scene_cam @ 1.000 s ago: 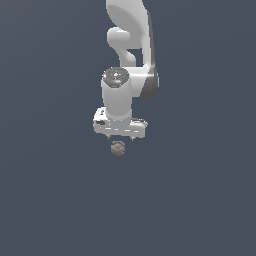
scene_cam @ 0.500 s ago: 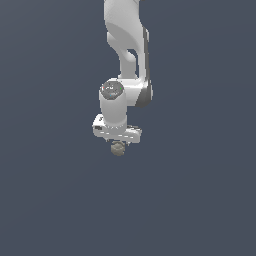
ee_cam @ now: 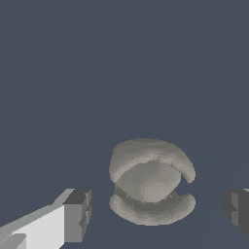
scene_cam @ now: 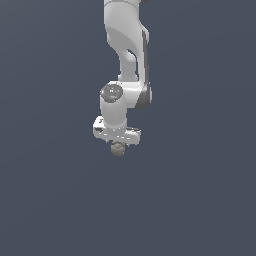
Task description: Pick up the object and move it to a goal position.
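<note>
The white jointed robot arm [scene_cam: 124, 60] reaches down over a plain dark grey-blue floor [scene_cam: 200, 200], its white gripper [scene_cam: 117, 140] low near the middle of the scene. The jaws stand spread wide, dark fingertip pads [ee_cam: 78, 214] clear of the small knobbly grey-tan lump [ee_cam: 151, 182], which sits between them, untouched on either side.

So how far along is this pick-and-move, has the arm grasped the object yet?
Done: the gripper sits directly over the object. In hand: the wrist view shows the object between the fingers, with clear gaps on both sides, so it is straddled, not gripped. Left: closing, lifting and carrying it to the goal, which no picture shows.
</note>
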`<state>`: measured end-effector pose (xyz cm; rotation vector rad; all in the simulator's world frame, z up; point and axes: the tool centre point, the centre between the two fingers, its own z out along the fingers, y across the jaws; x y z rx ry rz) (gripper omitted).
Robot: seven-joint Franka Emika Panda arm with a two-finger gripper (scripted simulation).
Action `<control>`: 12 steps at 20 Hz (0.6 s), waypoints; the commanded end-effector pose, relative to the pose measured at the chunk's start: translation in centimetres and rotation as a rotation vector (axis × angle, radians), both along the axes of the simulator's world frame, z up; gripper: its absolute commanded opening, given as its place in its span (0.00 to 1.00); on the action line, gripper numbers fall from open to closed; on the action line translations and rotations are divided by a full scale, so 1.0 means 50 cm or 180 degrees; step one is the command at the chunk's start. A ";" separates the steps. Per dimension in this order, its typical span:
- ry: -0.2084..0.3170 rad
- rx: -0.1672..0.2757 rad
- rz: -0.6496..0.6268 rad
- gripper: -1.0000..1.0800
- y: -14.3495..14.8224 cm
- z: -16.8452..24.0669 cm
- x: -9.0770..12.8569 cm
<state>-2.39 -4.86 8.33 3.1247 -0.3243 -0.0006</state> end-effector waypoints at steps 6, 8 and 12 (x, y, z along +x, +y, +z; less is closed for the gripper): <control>0.0000 0.0000 -0.0005 0.96 0.000 -0.068 -0.003; -0.0001 0.0000 -0.0006 0.96 -0.001 -0.079 -0.002; -0.0001 0.0000 -0.0006 0.96 -0.001 -0.088 -0.001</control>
